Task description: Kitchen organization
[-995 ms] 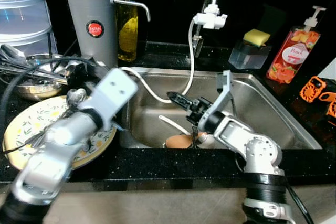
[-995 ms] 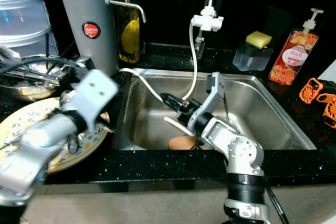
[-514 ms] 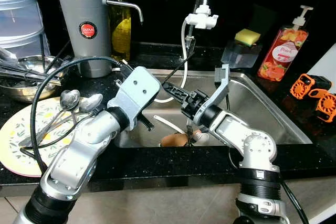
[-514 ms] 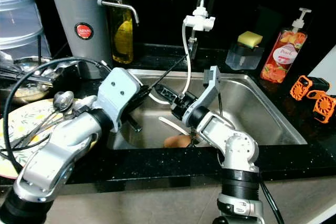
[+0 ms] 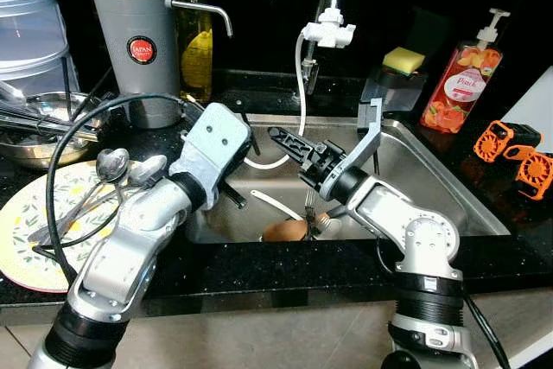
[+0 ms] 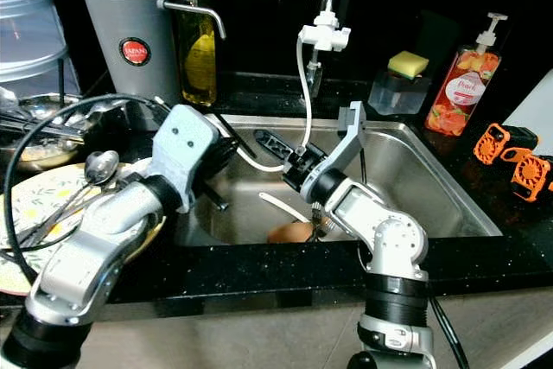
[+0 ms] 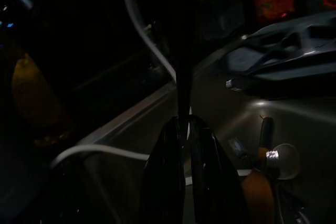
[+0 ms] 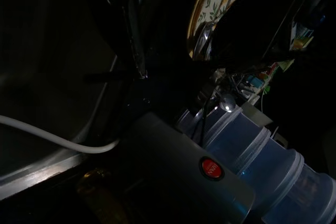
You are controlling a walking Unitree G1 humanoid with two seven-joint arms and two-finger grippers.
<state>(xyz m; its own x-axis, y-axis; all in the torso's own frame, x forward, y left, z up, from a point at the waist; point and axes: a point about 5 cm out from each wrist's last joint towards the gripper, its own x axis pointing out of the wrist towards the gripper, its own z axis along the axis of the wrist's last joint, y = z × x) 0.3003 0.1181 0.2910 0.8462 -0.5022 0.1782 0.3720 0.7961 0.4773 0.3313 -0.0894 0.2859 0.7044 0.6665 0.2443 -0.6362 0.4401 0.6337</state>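
since half a second ago both arms shifted only slightly; the left gripper (image 5: 235,186) still hangs over the sink's (image 5: 449,183) left edge, its fingers (image 7: 168,177) close together with a thin gap, a long thin black utensil clamped between them. right gripper (image 5: 281,137) reaches over the basin toward the left arm, cannot tell if its fingers are apart. brown egg-like thing (image 5: 286,231) and utensils lie at the basin's front. plate (image 5: 22,231) with spoons (image 5: 112,162) sits left of the sink, grey dispenser (image 5: 138,41) behind it. white hose (image 5: 302,75) hangs from the faucet.
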